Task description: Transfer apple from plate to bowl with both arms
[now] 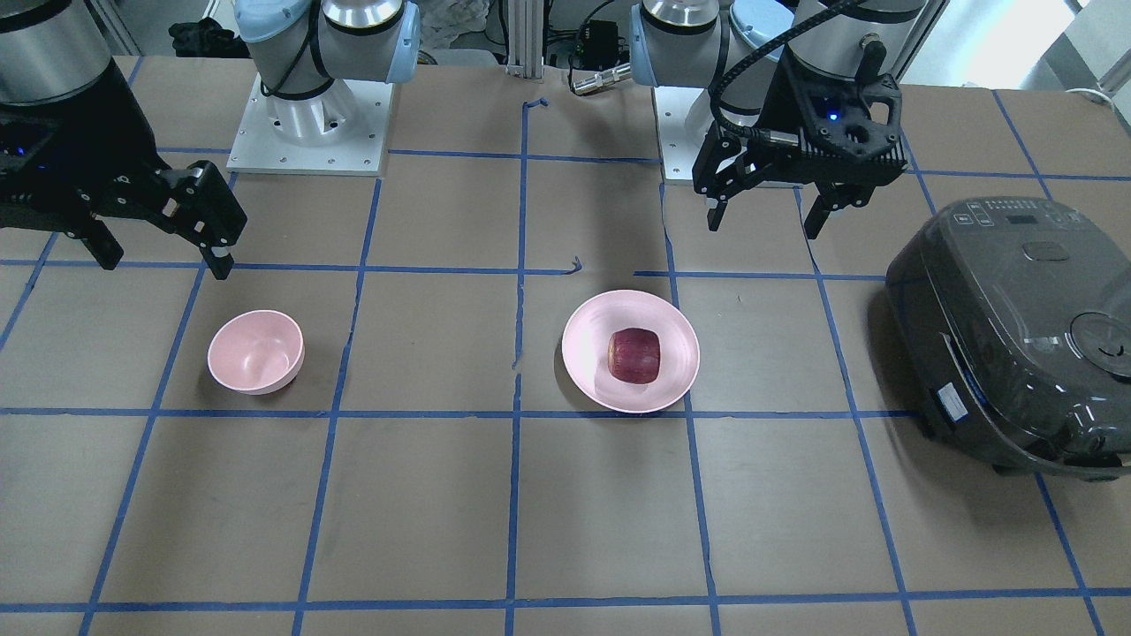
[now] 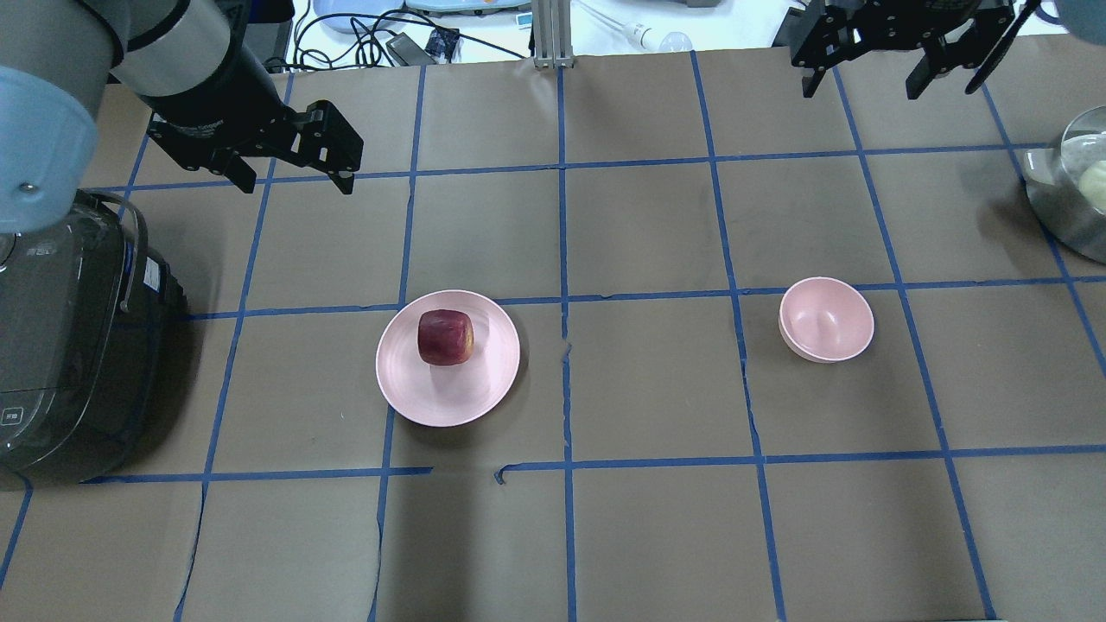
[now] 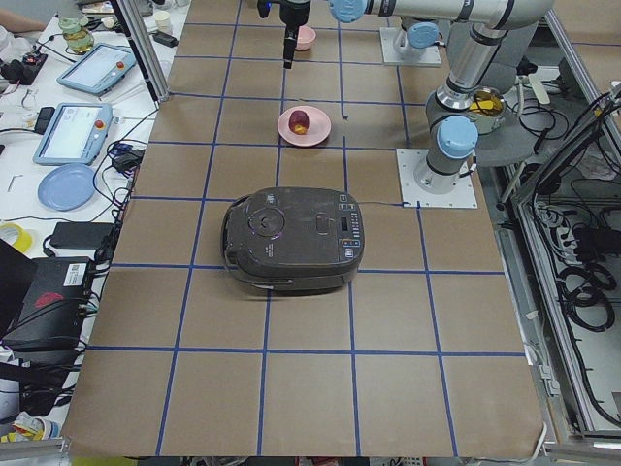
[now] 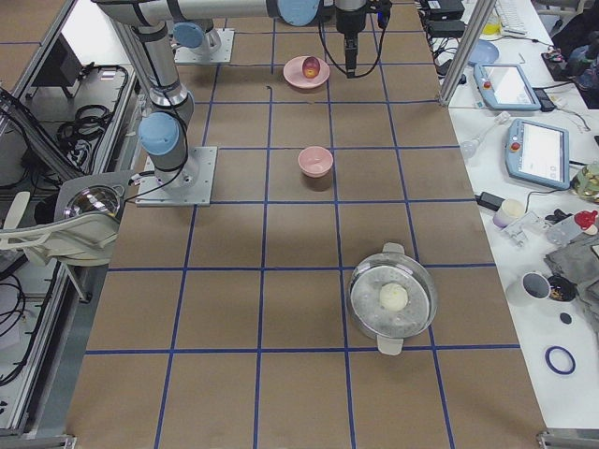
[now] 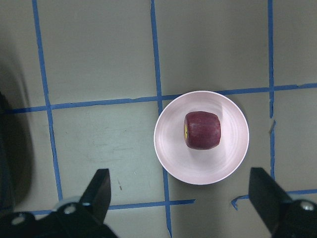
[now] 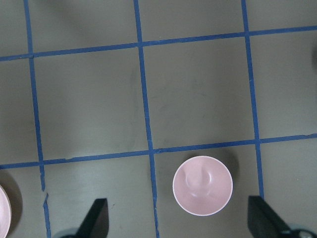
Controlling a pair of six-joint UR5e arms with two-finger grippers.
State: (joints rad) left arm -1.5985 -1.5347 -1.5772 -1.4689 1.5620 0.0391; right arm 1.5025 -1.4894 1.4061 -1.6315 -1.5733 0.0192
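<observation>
A: Brown paper surface [image 1: 442, 495], taped into blue squares, with a cluttered bench along one long side. What's cut off?

B: The dark rice cooker [image 1: 1016, 336] runs off the front view's edge. The overhead frame slices the steel pot [image 2: 1067, 194]. Only the right side view shows it whole, with something pale and round inside that I can't identify.

A: The arms?

B: Mostly out of frame. The left pincer [image 1: 764, 219] hangs high over the surface, fingers spread wide apart, and its wrist camera looks down on the plate [image 2: 449, 397]. The right pincer [image 2: 862, 82] is spread just as wide, high up, with the bowl [image 2: 827, 318] below its camera.

A: And the apple [image 1: 633, 355]?

B: It's small, squat and dark red-purple with faint streaks. The left wrist view shows a yellowish patch on one edge. It sits near the middle of the pale pink plate, touching neither pincer. The smaller, deeper pink bowl stands well apart, toward the robot's right.
</observation>
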